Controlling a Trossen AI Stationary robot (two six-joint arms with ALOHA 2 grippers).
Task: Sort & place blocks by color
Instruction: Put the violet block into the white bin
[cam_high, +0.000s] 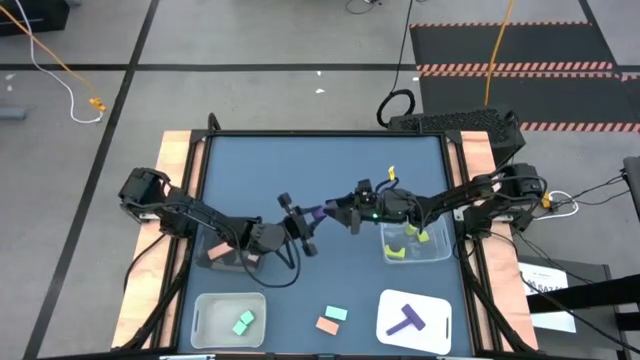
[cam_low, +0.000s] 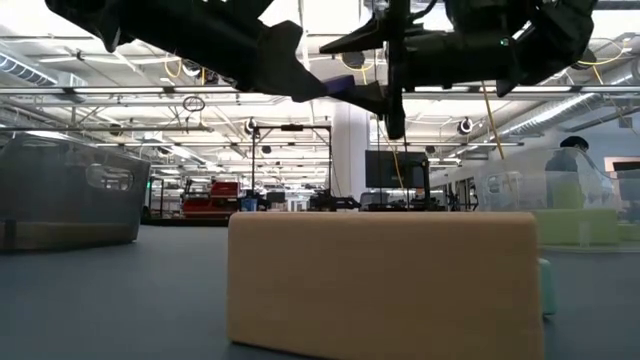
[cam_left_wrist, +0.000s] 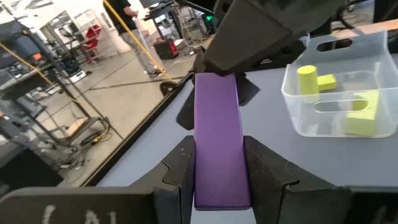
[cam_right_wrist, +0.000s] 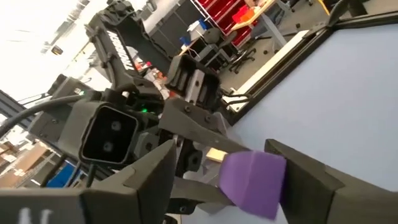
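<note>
A purple flat bar (cam_high: 322, 211) is held in the air above the table's middle, between my two grippers. My left gripper (cam_high: 303, 222) is shut on it; the bar also shows in the left wrist view (cam_left_wrist: 217, 124). My right gripper (cam_high: 345, 213) faces it from the right, open, with its fingers on either side of the bar's far end (cam_right_wrist: 252, 180). A mint block (cam_high: 335, 313) and a salmon block (cam_high: 327, 325) lie loose near the front edge. The salmon block fills the low view (cam_low: 380, 280). My left gripper pinches the bar's two long sides (cam_left_wrist: 198, 180) between its two fingers, near the bar's near end. The fingers lie along the bar, coming level from the table's left. The bar sticks out past the fingertips toward the right gripper, clear of the table.
A clear bin (cam_high: 440, 248) with yellow-green blocks stands right of centre. A dark see-through bin (cam_high: 225, 252) with two salmon blocks stands left. A bin (cam_high: 205, 320) with two mint blocks and a white tray (cam_high: 440, 325) with a purple piece stand at the front.
</note>
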